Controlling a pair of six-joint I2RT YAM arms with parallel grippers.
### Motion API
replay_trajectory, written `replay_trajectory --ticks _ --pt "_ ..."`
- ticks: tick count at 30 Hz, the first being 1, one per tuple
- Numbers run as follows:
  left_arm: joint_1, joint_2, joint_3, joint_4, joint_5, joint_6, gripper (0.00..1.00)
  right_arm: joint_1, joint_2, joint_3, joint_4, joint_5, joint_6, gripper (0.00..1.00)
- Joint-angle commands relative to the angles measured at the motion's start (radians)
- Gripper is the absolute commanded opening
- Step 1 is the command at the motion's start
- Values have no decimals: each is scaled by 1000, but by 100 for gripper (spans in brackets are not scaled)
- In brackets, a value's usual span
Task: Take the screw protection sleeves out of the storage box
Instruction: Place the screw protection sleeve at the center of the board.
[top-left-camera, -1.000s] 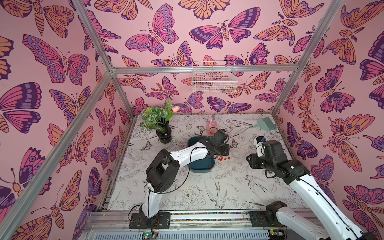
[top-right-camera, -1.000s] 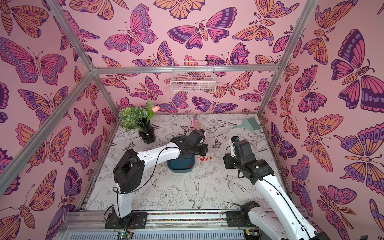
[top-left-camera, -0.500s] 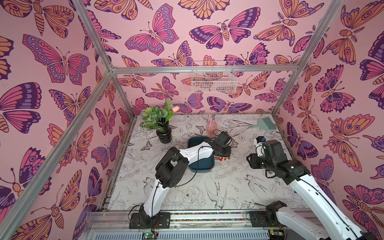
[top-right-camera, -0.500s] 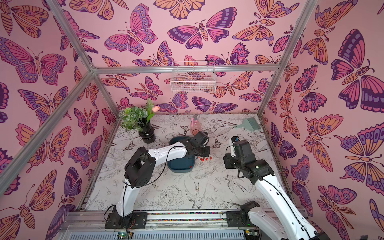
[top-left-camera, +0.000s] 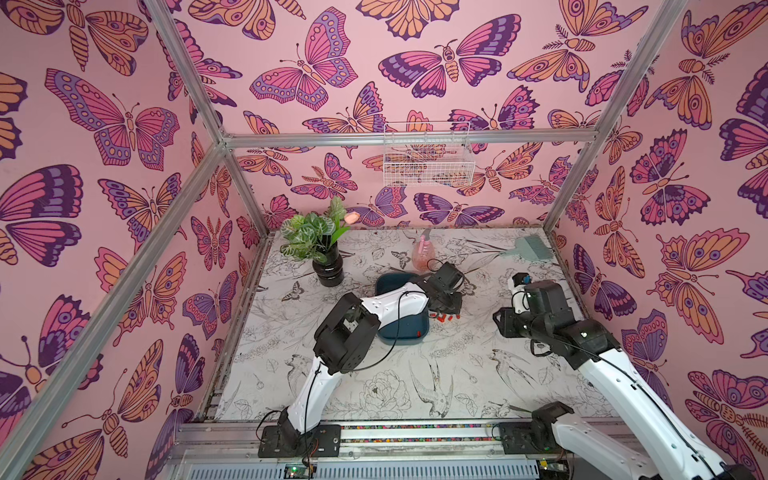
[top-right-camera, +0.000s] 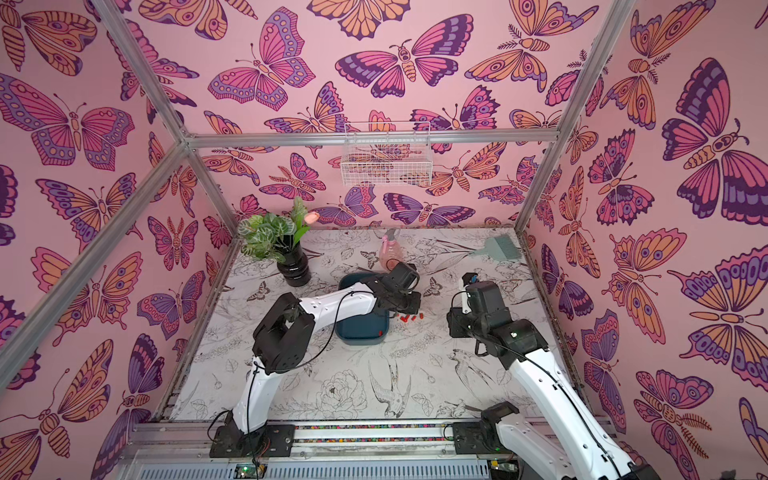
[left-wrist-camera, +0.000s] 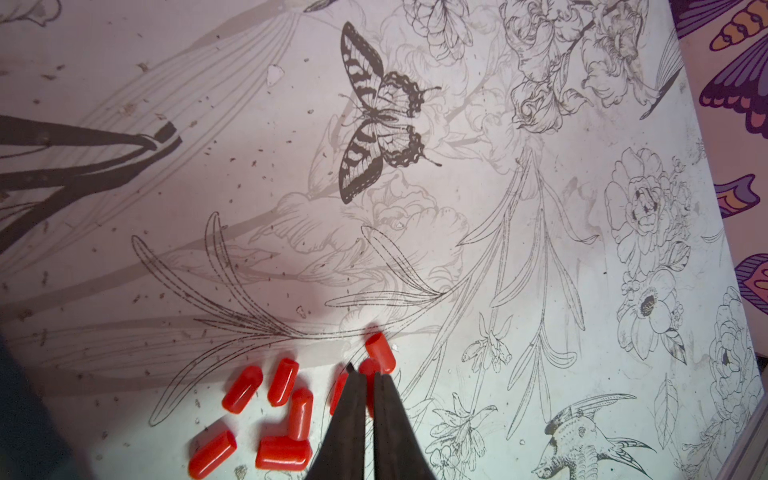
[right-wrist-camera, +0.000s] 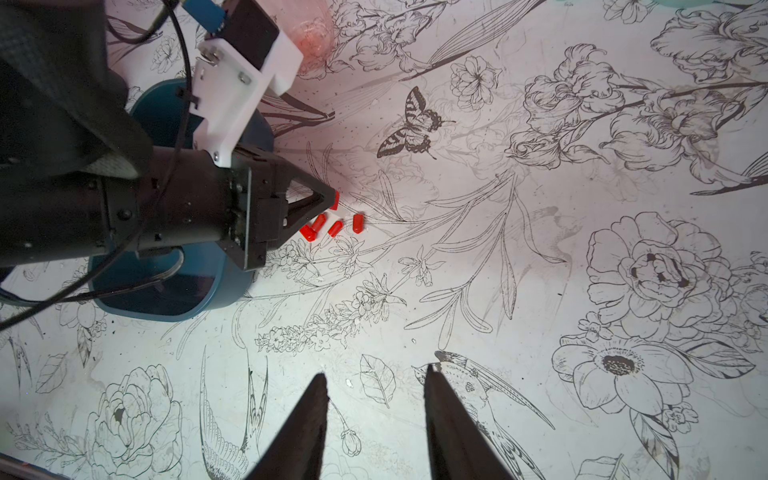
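The dark teal storage box (top-left-camera: 401, 334) (top-right-camera: 361, 332) (right-wrist-camera: 166, 291) lies mid-table under my left arm. One red screw protection sleeve (top-left-camera: 419, 333) (top-right-camera: 380, 332) shows inside it near the right rim. Several sleeves (top-left-camera: 444, 318) (top-right-camera: 409, 319) (left-wrist-camera: 286, 415) (right-wrist-camera: 328, 226) lie on the table just right of the box. My left gripper (left-wrist-camera: 362, 370) (right-wrist-camera: 332, 199) hovers low over this pile, shut on one sleeve (left-wrist-camera: 369, 368) that shows red between its tips. My right gripper (right-wrist-camera: 374, 374) stands open and empty over bare table, well right of the pile.
A plant in a black vase (top-left-camera: 328, 266) stands at the back left. A pink spray bottle (top-left-camera: 422, 253) stands right behind the box. A green dustpan (top-left-camera: 532, 247) lies at the back right. A white wire basket (top-left-camera: 428, 162) hangs on the back wall.
My left gripper has moved down, lower over the pile on the table. The right arm has not moved.
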Motion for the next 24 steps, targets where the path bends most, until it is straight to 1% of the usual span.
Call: replay_trajectory --ticks 1,13,24 --pt "6 30 13 -37 -8 21 10 -2 -2 -5 0 12 4 43" --pt "6 40 -3 -49 -20 29 10 -3 4 -5 3 7 3 42" --pt "9 56 14 -72 -30 33 11 -3 7 -5 4 2 3 43"
